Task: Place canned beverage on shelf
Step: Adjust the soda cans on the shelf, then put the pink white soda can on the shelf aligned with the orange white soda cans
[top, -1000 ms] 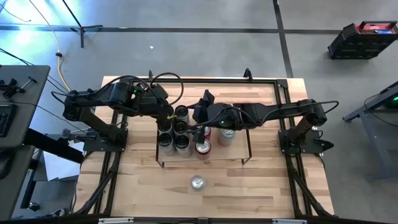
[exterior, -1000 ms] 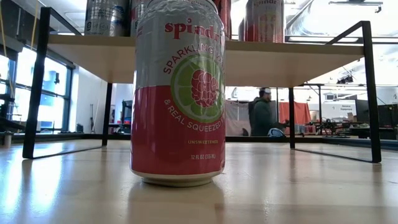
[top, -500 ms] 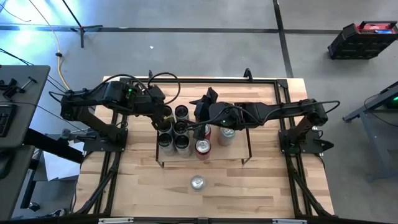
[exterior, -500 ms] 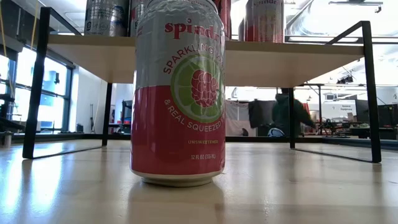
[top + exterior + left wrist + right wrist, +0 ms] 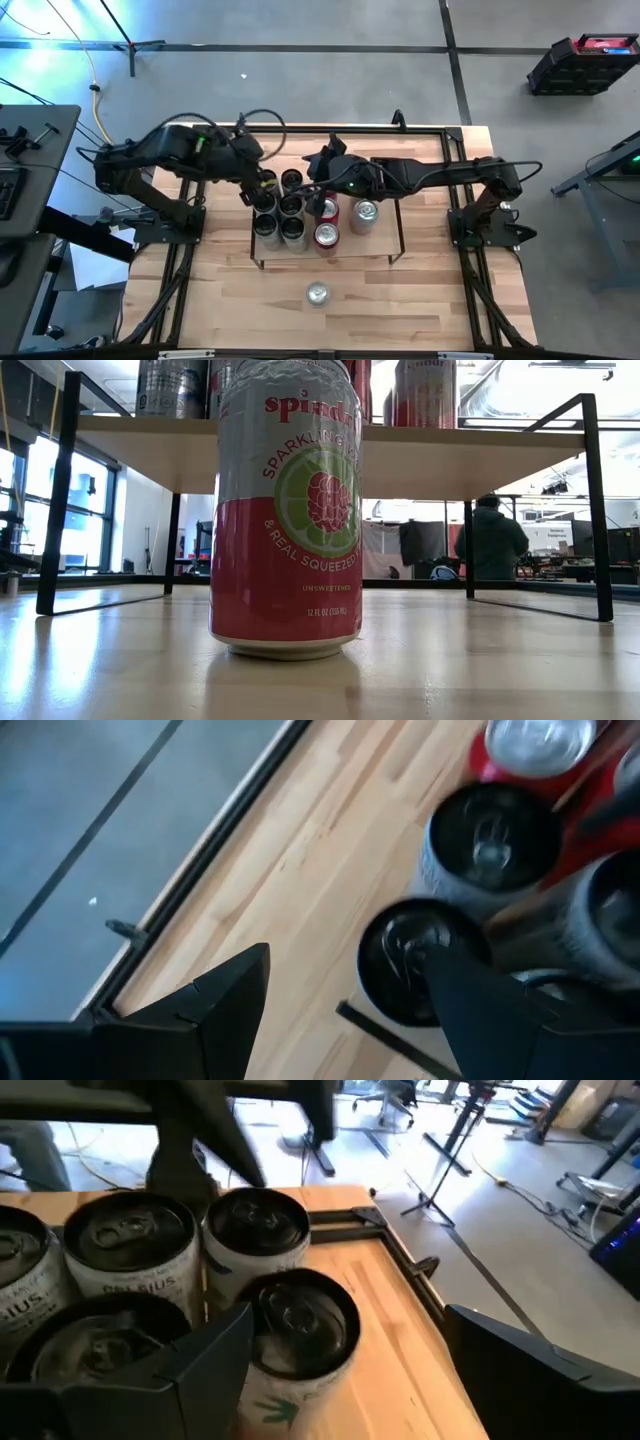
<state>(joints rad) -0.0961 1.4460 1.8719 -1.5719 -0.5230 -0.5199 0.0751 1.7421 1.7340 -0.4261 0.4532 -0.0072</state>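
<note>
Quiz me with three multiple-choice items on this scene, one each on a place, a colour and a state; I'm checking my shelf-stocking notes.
1. Where is the one can that is not on the shelf?
A) on the floor
B) on the table, in front of the shelf
C) on the table, behind the shelf

2. What colour is that can's lower half in the low view?
A) blue
B) black
C) pinkish red

3. How is the right claw?
A) open, gripping nothing
B) shut on a can
C) out of view

Key: 1 B, the high view shows it alone on bare wood before the shelf. 2 C, the low view shows a pinkish-red band under the white. 3 A, its wrist view shows the fingers spread apart.
</note>
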